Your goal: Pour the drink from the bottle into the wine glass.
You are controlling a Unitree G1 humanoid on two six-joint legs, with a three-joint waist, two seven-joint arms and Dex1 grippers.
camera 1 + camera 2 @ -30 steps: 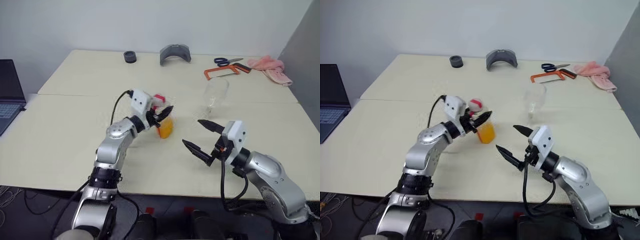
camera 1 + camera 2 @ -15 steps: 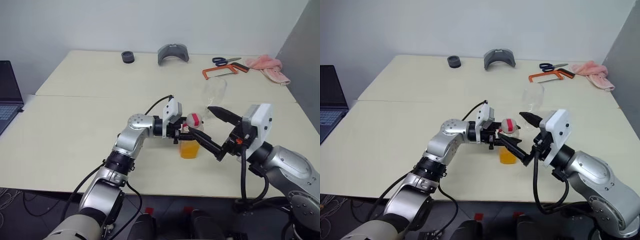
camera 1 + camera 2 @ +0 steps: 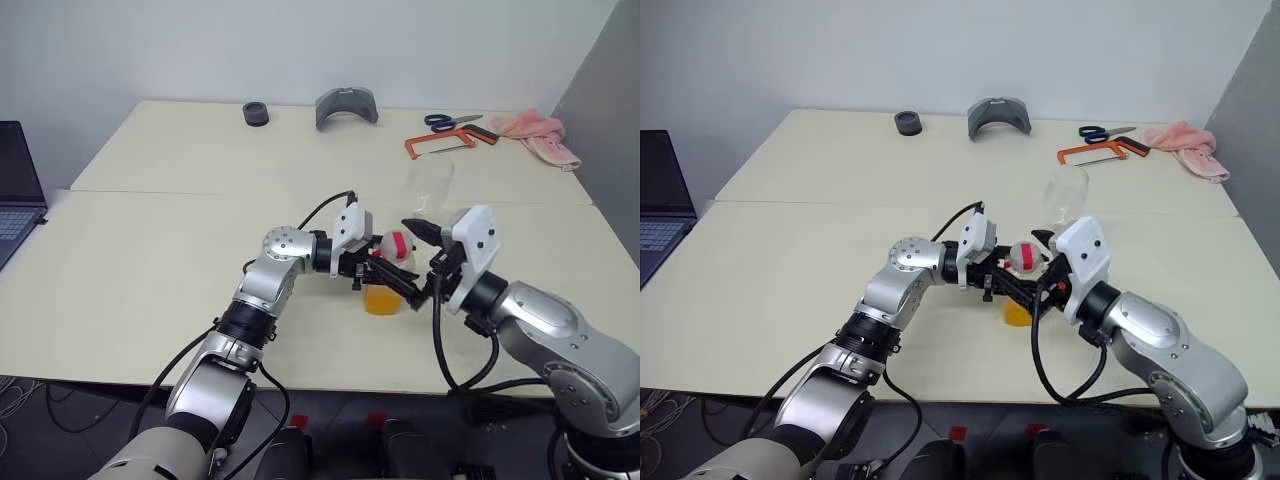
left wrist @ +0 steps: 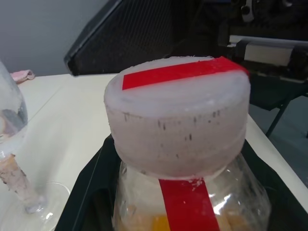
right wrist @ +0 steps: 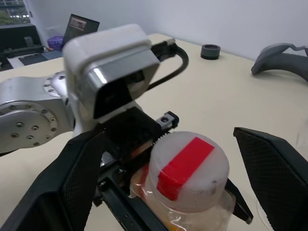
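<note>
- The left gripper [image 3: 385, 277] is clamped on the bottle [image 3: 388, 272], held upright just above the table [image 3: 150, 250] near its front edge
- The right gripper [image 5: 159, 187] has its jaws spread wide on either side of the red-and-white cap [image 5: 188, 169]
- The wine glass [image 3: 1065, 193] stands at 1 o'clock from the bottle, near it

Even, diffuse bright lighting; soft shadows on the worktop [image 3: 150, 250]. Black fingers [image 5: 276, 178] beside the bottle [image 5: 185, 180] appear blurred.
</note>
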